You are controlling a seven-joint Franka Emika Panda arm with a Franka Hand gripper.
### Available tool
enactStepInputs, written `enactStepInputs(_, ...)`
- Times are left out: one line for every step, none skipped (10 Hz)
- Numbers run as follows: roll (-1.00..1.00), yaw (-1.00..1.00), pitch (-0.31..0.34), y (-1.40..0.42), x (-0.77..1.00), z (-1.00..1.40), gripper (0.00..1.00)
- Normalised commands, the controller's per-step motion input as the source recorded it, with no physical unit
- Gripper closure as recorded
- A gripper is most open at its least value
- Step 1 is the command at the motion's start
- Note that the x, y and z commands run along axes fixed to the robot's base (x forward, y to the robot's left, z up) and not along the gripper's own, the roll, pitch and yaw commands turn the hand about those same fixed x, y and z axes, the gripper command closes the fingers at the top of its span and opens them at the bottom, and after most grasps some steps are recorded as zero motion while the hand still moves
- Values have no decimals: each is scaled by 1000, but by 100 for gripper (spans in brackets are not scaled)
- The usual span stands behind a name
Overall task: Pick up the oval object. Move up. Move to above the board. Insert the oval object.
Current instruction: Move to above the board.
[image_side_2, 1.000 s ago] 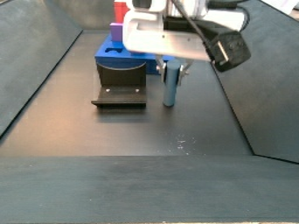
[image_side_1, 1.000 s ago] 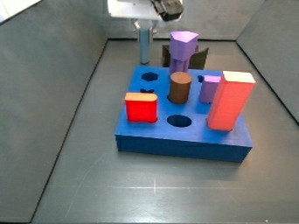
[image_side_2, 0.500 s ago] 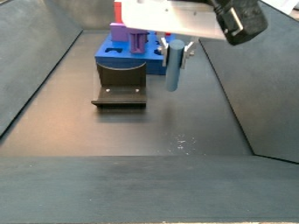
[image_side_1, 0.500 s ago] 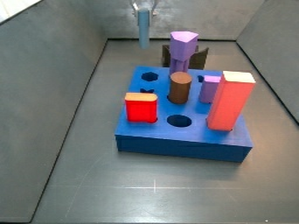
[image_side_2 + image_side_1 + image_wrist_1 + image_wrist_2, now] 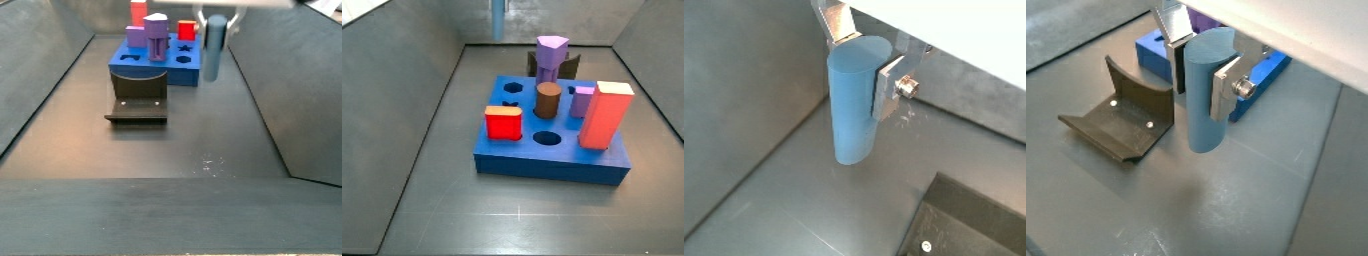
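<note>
gripper: my two-finger gripper (image 5: 867, 62) is clamped on the post near its top, silver plates on opposite sides in both wrist views; it sits at the frame's upper edge in a side view (image 5: 215, 10)
oval object: tall slender pale blue post with rounded sides (image 5: 1207, 90); held upright, lifted clear of the grey floor, lower end free in both wrist views (image 5: 858, 98); in a side view (image 5: 213, 50) it hangs just beside the board; much of its length shows at the top edge in a side view (image 5: 498, 8)
board: thick square deep blue block with shaped holes (image 5: 509, 155); on the floor, behind the post in a wrist view (image 5: 1156, 52)
pegs in board: short brown cylinder (image 5: 548, 100); red cube (image 5: 504, 124); tall orange-red block (image 5: 607, 114); lilac post (image 5: 583, 101); purple post (image 5: 552, 56)
fixture: dark L-shaped bracket (image 5: 1117, 122) (image 5: 138, 104) on the floor just in front of the board
</note>
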Motion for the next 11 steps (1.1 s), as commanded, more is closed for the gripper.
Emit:
enactStepInputs(100, 31, 52, -44, -168, 1000, 100)
enactStepInputs(88, 21, 36, -29, -115, 815, 100)
enactStepInputs(88, 21, 36, -22, -92, 701, 100)
enactStepInputs(74, 17, 41, -14, -48, 474, 100)
enactStepInputs(71, 16, 58, -9, -23, 304, 100)
enactStepInputs(249, 601, 191, -1000, 143, 336, 100)
enactStepInputs(246, 586, 195, -1000, 149, 309, 100)
enactStepInputs(189, 333, 154, -1000, 149, 324, 100)
enactStepInputs(124, 229, 115, -1000, 149, 324, 100)
enactStepInputs(94, 129, 73, -1000, 150, 322, 100)
enactStepInputs(62, 54, 54, -1000, 153, 327, 100)
